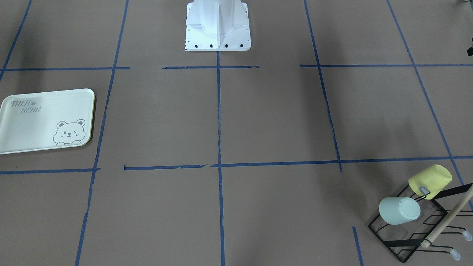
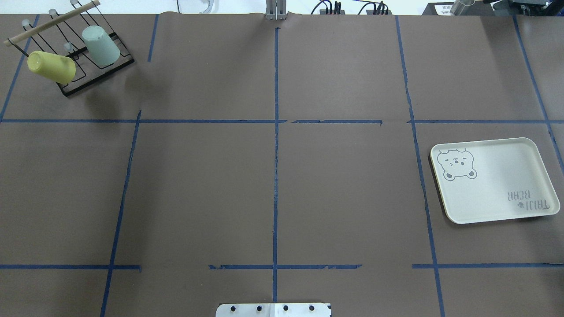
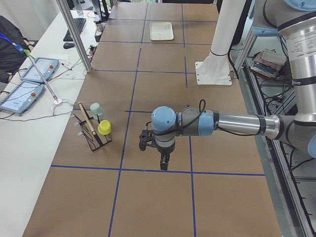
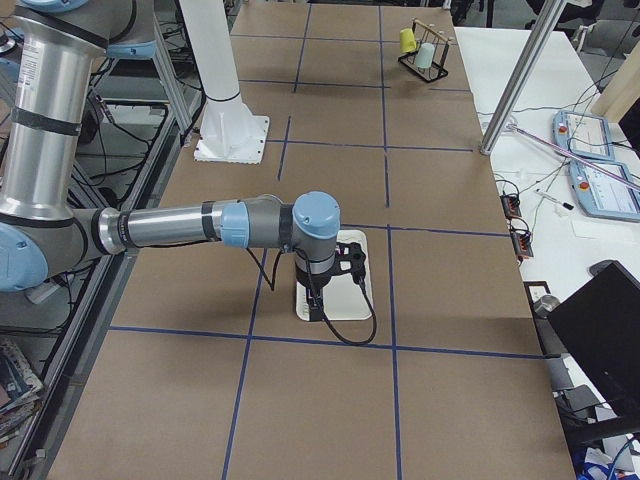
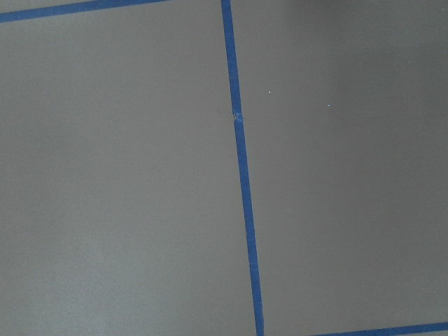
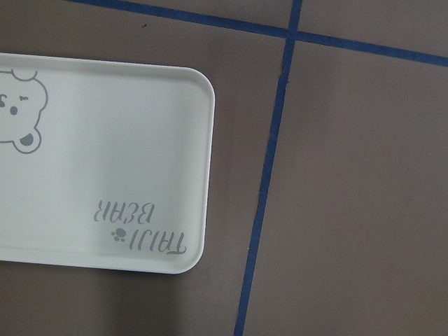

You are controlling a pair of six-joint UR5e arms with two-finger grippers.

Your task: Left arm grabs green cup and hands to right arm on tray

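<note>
The green cup [image 1: 399,210] hangs tilted on a black wire rack [image 1: 410,240], next to a yellow cup [image 1: 430,181]; it also shows in the overhead view [image 2: 101,44] at the far left. The tray [image 2: 498,185] lies flat on the robot's right side with nothing on it, and shows in the right wrist view [image 6: 105,140]. The left gripper [image 3: 146,141] hovers above the table, right of the rack in that view and apart from the cups. The right gripper [image 4: 313,295] hovers beside the tray [image 4: 352,298]. I cannot tell whether either is open or shut.
The rack has a wooden bar [image 1: 449,218] across its top. The white robot base [image 1: 218,26] stands at the table's middle edge. Blue tape lines [image 5: 241,182] grid the brown table. Operators' tablets [image 3: 22,96] lie on a side desk.
</note>
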